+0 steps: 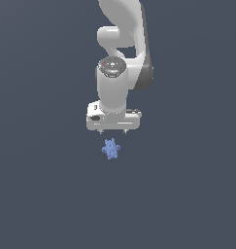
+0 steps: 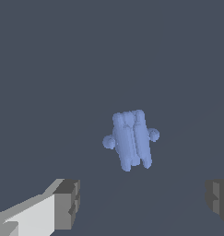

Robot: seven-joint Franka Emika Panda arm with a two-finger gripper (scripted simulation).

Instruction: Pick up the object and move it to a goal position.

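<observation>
The object [image 1: 111, 149] is a small periwinkle-blue knobbly piece with short lumpy prongs, lying on the dark grey floor just below the white hand in the exterior view. In the wrist view the object [image 2: 131, 139] shows as a ribbed block with a round knob on each side. My gripper [image 1: 112, 131] hangs above it, open, its two short fingertips spread wide with nothing between them. The wrist view shows the grey pads [image 2: 67, 204] far apart, and the object lies beyond the gap between them, untouched.
The white Panda arm [image 1: 120, 53] rises from behind the hand toward the top of the exterior view. A plain dark grey floor [image 1: 46, 194] surrounds everything; no other objects or goal marker show.
</observation>
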